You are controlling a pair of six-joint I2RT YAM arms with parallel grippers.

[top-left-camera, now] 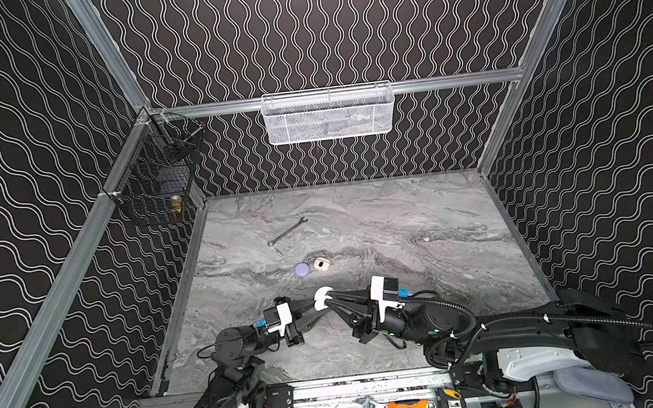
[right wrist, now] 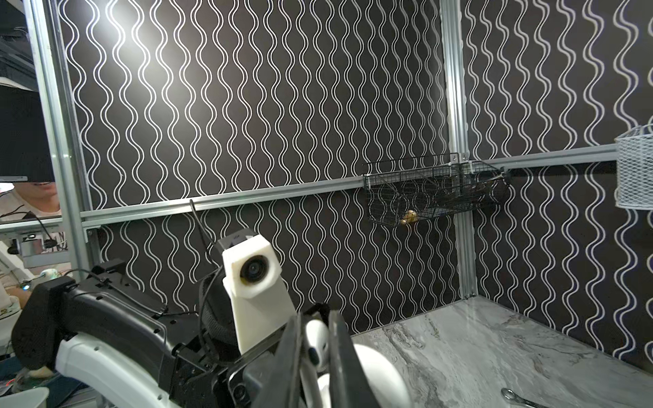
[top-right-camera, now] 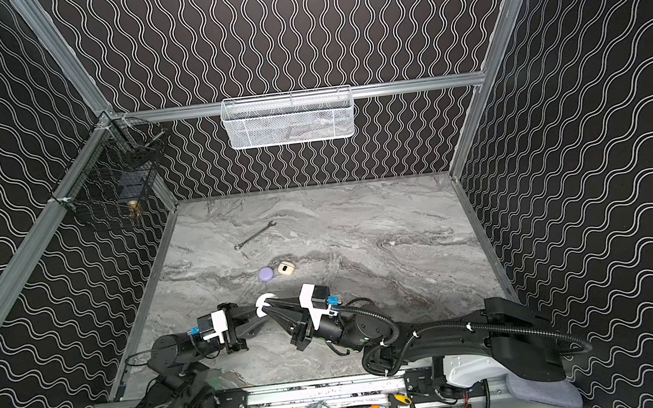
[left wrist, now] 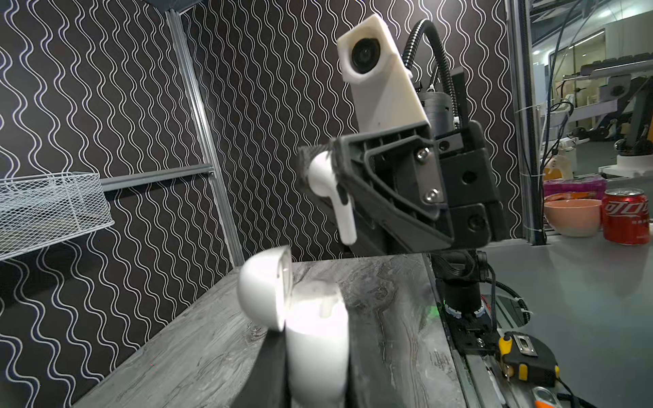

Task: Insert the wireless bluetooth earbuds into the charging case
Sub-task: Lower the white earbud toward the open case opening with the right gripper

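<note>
My left gripper [left wrist: 314, 374] is shut on the body of a white charging case [left wrist: 316, 353], held upright with its lid [left wrist: 263, 286] flipped open. A white stem shows in the case mouth. Just above the case, my right gripper [left wrist: 318, 173] is shut on a white earbud [left wrist: 328, 197] by its head, stem pointing down towards the case. In the right wrist view the earbud [right wrist: 318, 342] sits between the fingers of the right gripper [right wrist: 316, 339], over the case lid [right wrist: 374, 374]. In both top views the two grippers [top-left-camera: 316, 309] [top-left-camera: 328, 299] meet at the case [top-left-camera: 321, 297] [top-right-camera: 263, 304] near the front middle.
A lilac case [top-left-camera: 302, 269] and a cream case [top-left-camera: 321, 264] lie side by side behind the grippers. A wrench [top-left-camera: 287, 231] lies farther back. A white mesh basket [top-left-camera: 327, 115] hangs on the back wall and a black wire basket [top-left-camera: 154, 178] on the left wall.
</note>
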